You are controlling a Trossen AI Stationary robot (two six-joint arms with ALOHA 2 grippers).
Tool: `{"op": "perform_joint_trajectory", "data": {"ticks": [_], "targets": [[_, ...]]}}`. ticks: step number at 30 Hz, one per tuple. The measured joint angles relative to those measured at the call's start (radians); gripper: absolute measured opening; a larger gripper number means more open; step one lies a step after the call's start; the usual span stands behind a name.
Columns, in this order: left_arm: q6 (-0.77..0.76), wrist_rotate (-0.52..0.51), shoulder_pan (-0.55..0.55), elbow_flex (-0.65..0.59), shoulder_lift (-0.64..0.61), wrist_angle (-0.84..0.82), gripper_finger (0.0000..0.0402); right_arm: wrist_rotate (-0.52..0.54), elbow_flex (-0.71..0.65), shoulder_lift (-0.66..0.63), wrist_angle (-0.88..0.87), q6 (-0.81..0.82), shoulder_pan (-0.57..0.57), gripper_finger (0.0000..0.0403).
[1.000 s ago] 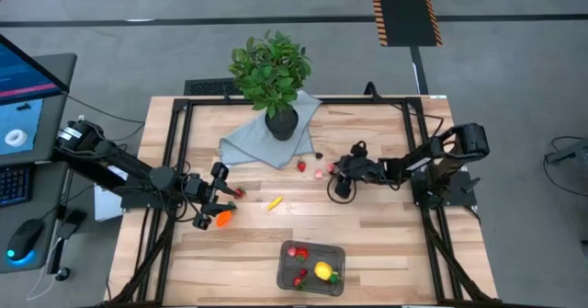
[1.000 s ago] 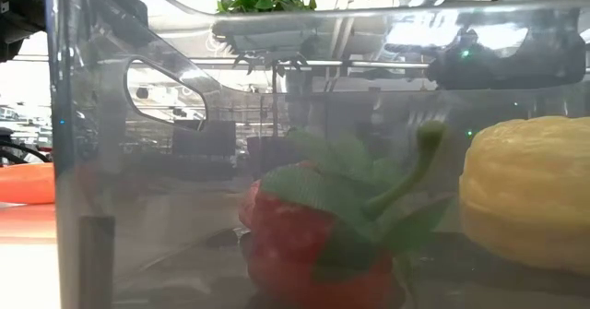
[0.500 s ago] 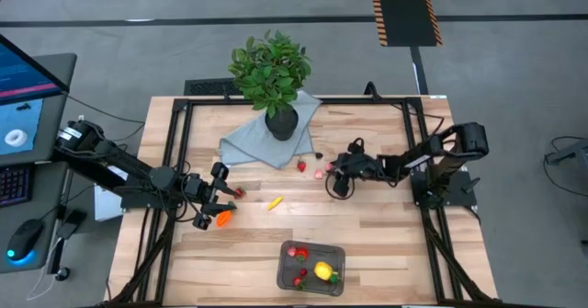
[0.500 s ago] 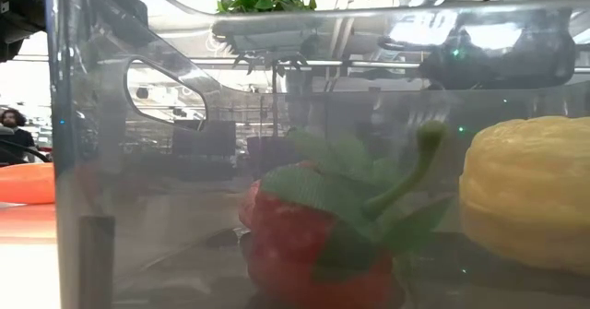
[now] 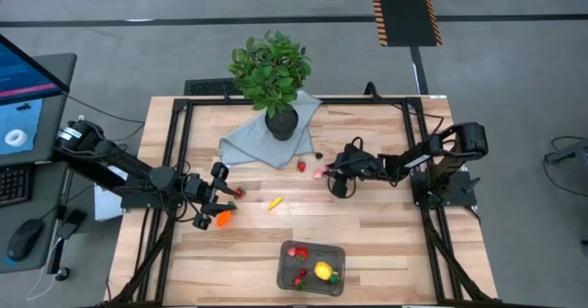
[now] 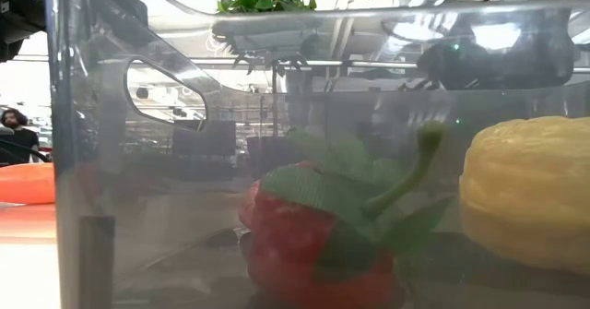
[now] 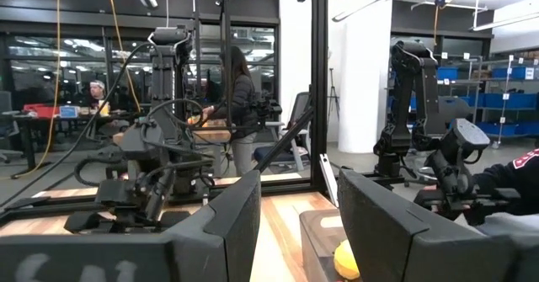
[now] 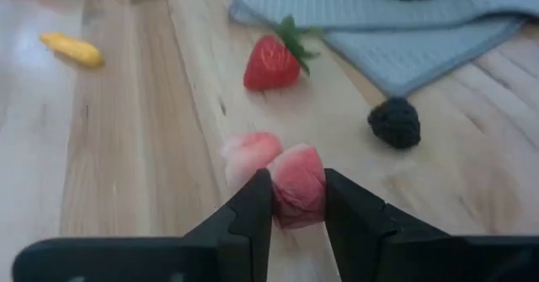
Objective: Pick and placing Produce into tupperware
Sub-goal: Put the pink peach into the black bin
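With several pieces already in the tupperware (image 5: 311,267), the right end effector (image 8: 296,199) pinches a pink berry (image 8: 297,183); the left end effector (image 5: 217,207), partly open, hovers by the carrot (image 5: 221,219), other fruit left on the bench (image 5: 367,244).

The right gripper (image 5: 328,173) has slid a little toward the frame's left in the high view — now reaching the pink berry (image 8: 296,183) by the strawberry (image 5: 300,166) — and its fingers have drawn in onto that berry. In the low view, a person (image 6: 13,134) has appeared at the left edge.
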Motion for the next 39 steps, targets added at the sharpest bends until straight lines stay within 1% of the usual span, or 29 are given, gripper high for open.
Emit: {"op": "perform_joint_trajectory", "data": {"ticks": [6, 12, 20, 24, 28, 32, 35, 37, 39], "targets": [[-0.016, 0.0, 0.0, 0.0, 0.0, 0.0, 0.0148, -0.003, 0.032, 0.0, 0.022, 0.001, 0.033, 0.0119], [-0.037, 0.0, 0.0, 0.0, 0.0, 0.0, 0.0148, -0.002, 0.1, -0.028, -0.001, -0.016, 0.107, 0.012], [-0.069, -0.006, 0.0, 0.0, 0.0, -0.002, 0.0148, 0.012, 0.211, -0.183, -0.192, -0.032, 0.259, 0.0119], [-0.074, -0.008, 0.0, 0.0, 0.0, -0.002, 0.0148, 0.052, 0.283, -0.224, -0.271, -0.035, 0.361, 0.0119], [-0.074, -0.01, 0.0, 0.0, 0.0, -0.002, 0.0148, 0.076, 0.361, -0.223, -0.346, -0.035, 0.457, 0.0119], [-0.082, -0.016, 0.0, 0.0, 0.0, -0.001, 0.0148, 0.116, 0.421, -0.206, -0.385, -0.025, 0.536, 0.0119], [-0.084, -0.034, 0.0, 0.0, 0.0, -0.004, 0.0148, 0.125, 0.438, -0.199, -0.397, 0.002, 0.591, 0.0119], [-0.084, -0.035, 0.0, 0.0, 0.0, -0.011, 0.0148, 0.133, 0.46, -0.171, -0.373, 0.035, 0.618, 0.0119], [-0.084, -0.035, 0.0, 0.0, 0.0, -0.011, 0.0148, 0.158, 0.464, -0.147, -0.397, 0.056, 0.652, 0.0119]]}}
